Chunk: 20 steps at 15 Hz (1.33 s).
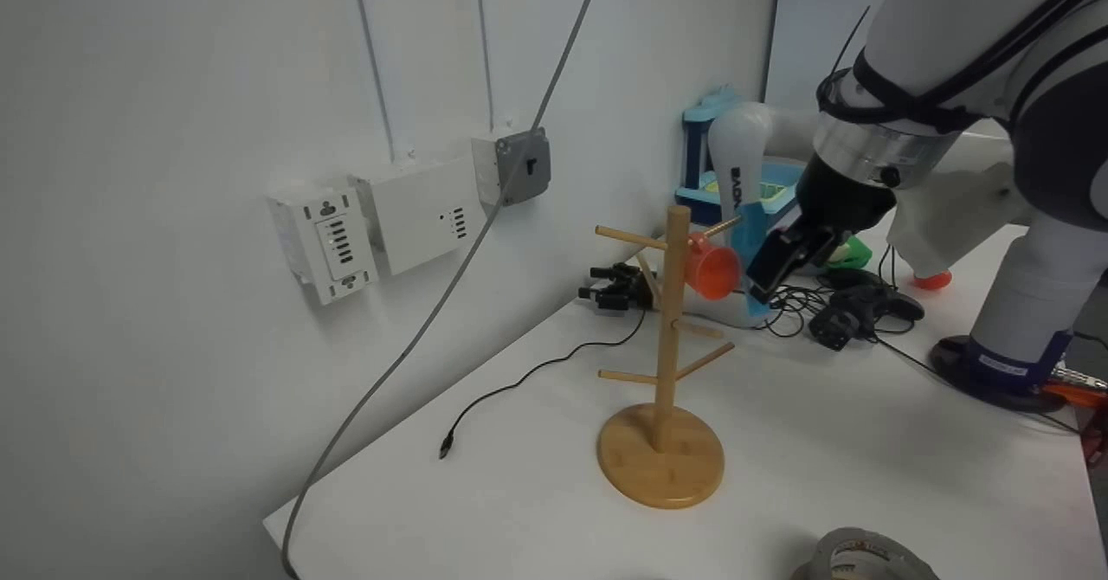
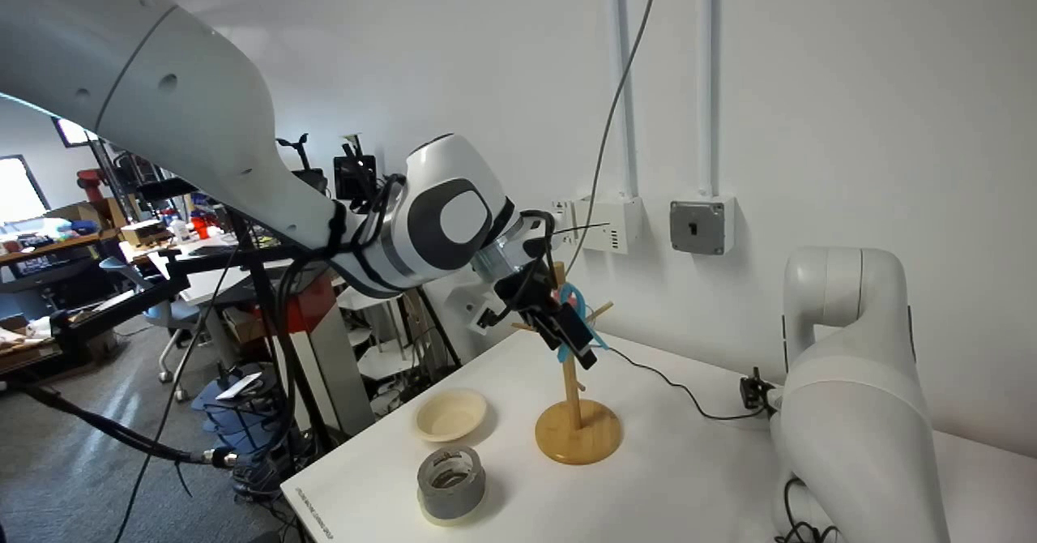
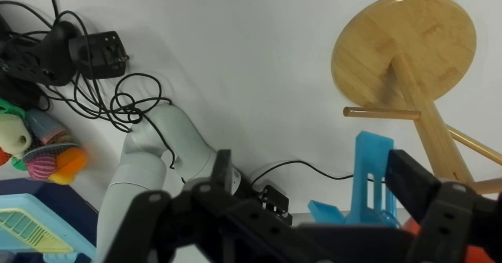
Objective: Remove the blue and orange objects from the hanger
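Grey tape point(image 2: 454, 498) near 1 bowl point(image 2: 450, 415)

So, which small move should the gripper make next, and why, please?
Probably a small sideways shift, to centre the open gripper on the blue piece: in the wrist view it appears close to one finger, far from the other.

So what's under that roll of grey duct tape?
In an exterior view, a pale rim peeks out beneath the grey duct tape roll. The roll covers the rest, so I can't tell what the rim belongs to.
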Tool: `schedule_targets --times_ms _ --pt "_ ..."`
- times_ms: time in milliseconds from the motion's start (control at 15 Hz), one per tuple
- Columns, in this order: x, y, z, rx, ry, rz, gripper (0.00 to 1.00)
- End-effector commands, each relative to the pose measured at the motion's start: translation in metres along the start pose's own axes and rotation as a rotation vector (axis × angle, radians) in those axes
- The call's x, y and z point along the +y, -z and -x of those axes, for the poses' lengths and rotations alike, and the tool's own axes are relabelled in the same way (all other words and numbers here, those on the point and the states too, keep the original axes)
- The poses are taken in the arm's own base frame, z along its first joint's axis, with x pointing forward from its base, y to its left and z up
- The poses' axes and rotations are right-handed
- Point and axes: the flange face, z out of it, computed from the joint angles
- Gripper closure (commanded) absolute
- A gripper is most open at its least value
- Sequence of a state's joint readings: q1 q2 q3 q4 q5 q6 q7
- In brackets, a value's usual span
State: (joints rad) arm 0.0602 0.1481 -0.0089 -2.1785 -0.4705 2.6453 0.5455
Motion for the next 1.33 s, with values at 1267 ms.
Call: schedule_targets --times_ms 1267 --pt "-0.007 -0.022 -0.021 0.016 -0.018 0.029 0.06"
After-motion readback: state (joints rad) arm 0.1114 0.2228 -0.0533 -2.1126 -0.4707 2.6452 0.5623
